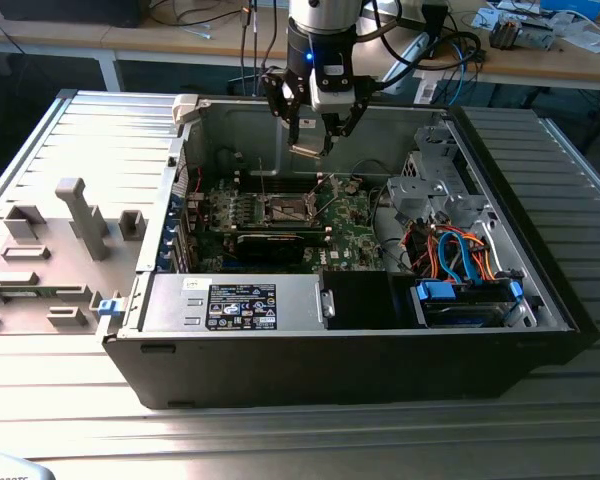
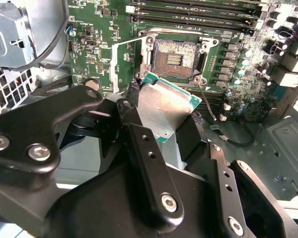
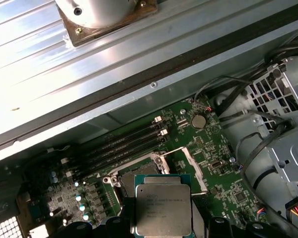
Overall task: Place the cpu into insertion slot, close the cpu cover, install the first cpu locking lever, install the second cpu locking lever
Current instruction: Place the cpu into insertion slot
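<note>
Hanging above the open computer case, the cpu is clamped flat between the fingers of the gripper, in the upper middle of the exterior view and clear of the green motherboard. Beneath it the insertion slot lies bare, with the cpu cover swung up. By my reading, all four steps remain.

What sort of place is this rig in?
Probably a lab or workshop: an open PC case on a ribbed metal table, cluttered benches behind, and the gripper holding a cpu.
</note>
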You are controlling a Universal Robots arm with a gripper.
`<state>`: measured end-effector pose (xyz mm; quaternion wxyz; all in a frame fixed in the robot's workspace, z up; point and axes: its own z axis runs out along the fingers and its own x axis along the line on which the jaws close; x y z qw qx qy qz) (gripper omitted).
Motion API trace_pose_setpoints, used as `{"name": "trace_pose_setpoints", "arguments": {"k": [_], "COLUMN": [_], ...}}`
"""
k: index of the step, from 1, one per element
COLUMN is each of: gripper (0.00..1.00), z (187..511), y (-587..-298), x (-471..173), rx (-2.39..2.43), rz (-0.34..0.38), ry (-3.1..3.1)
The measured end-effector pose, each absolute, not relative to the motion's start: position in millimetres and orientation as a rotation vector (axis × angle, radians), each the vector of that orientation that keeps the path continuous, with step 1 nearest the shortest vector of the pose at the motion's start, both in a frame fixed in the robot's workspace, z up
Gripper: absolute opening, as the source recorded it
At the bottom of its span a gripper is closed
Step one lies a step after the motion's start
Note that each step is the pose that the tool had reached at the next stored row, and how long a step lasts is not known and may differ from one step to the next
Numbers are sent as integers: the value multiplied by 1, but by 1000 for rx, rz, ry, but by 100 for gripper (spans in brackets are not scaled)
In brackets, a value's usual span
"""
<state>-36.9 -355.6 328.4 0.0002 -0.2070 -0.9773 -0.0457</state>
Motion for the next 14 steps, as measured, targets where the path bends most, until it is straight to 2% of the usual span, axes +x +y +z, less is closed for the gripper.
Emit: {"name": "trace_pose_setpoints", "arguments": {"k": [14], "gripper": [54], "z": [328], "y": [-356], "x": [-37], "rx": [-679], "rz": [-144], "ry": [-3064]}}
